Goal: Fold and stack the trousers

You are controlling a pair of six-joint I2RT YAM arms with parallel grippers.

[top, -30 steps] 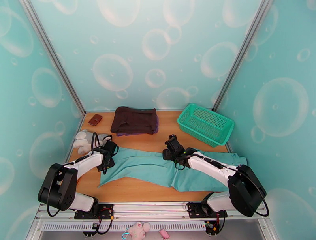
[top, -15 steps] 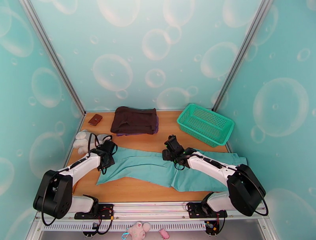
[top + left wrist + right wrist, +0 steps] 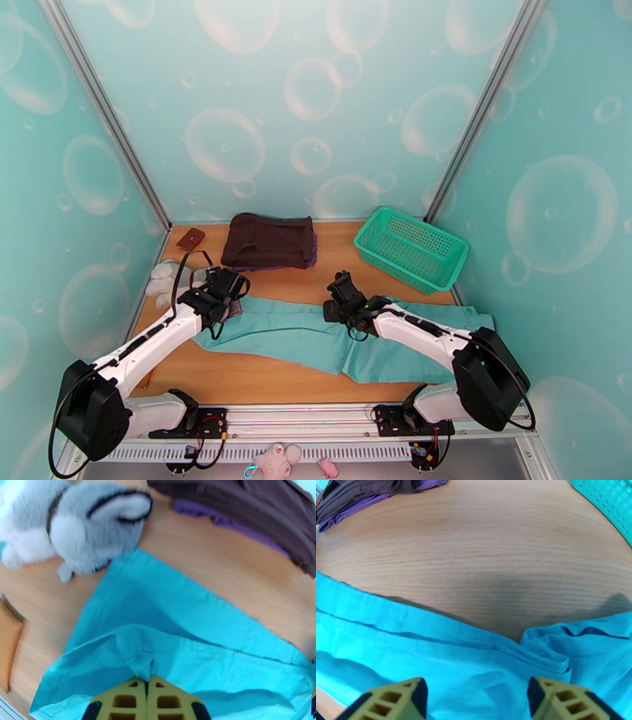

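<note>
The long light teal cloth trousers lie stretched out flat across the wooden tabletop, legs toward the left and the wider seat end toward the right. They look thin, light and limp, cloth that will sag, crease and drag on the wood, not hold a shape, so they are best taken by an edge or corner in a small pinch, with a second grip spaced along the same edge to keep the fold straight.

The left hand is pressed together on a small raised pucker of the cloth near the leg end. The right hand is spread wide just above the far edge at mid-length, with nothing between its fingers.

Near the leg end sits a grey and white plush toy. Behind lie a dark brown folded garment and a green plastic mesh basket.

How many layers the left pinch holds cannot be told. The right arm covers part of the seat, and the waistband at the far right is too small to make out — its stripes included.
</note>
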